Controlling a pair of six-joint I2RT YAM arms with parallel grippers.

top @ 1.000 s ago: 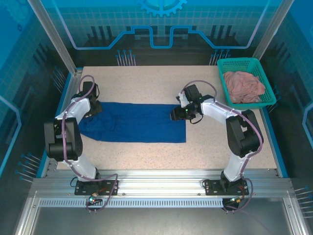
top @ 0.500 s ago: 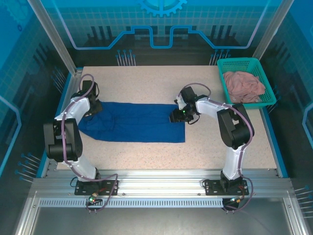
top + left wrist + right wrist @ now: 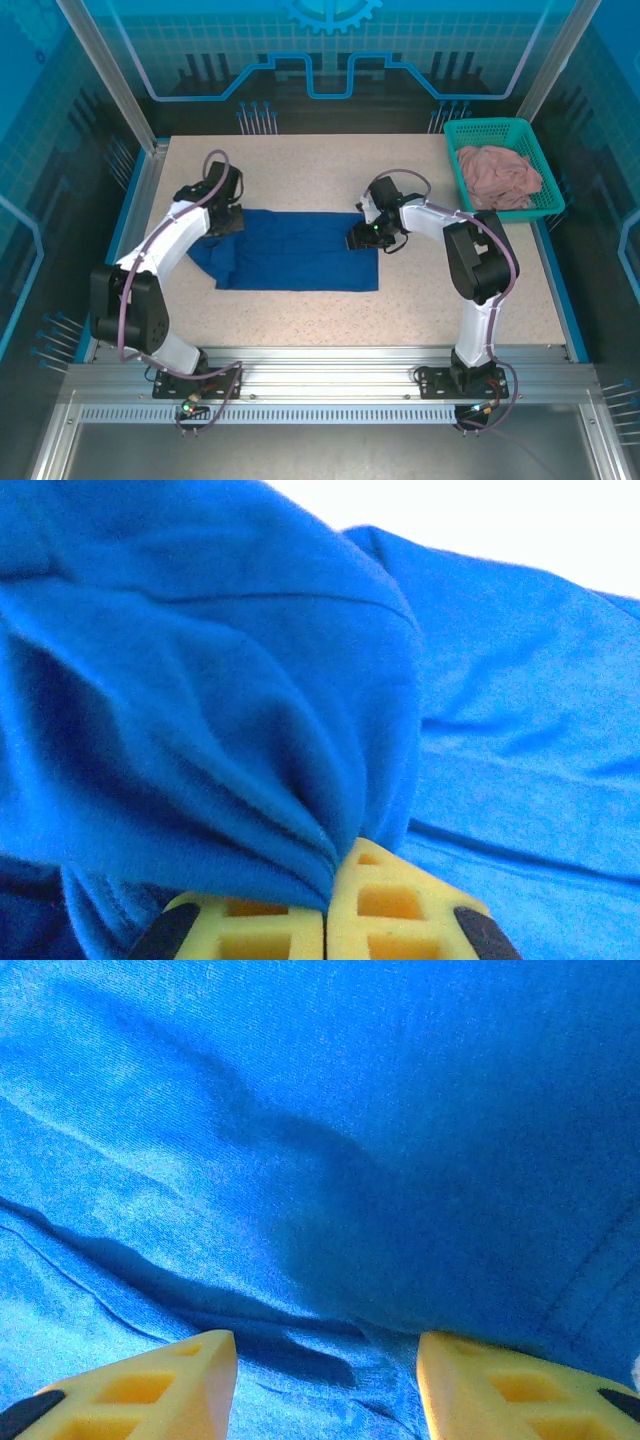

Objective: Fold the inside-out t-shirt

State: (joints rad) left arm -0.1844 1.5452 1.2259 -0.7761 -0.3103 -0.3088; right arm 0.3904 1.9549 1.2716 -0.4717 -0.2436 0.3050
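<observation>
Blue cotton runs across the middle of the worktop: the inside-out t-shirt lies as a long band, flat for most of its length and nearer the left edge than the right. At its left end the left tool is clamped tight on a bunch of the fabric. From its wrist, the cloth drapes in folds over the closed tips. I'd guess it holds that end up so it can be carried over the flat part as a fold. At the band's right end the right tool sits low on the cloth, jaws partly apart and gripping nothing I can make out, probably to steady that edge. In the far right corner a teal basket holds a pink garment, well apart.
</observation>
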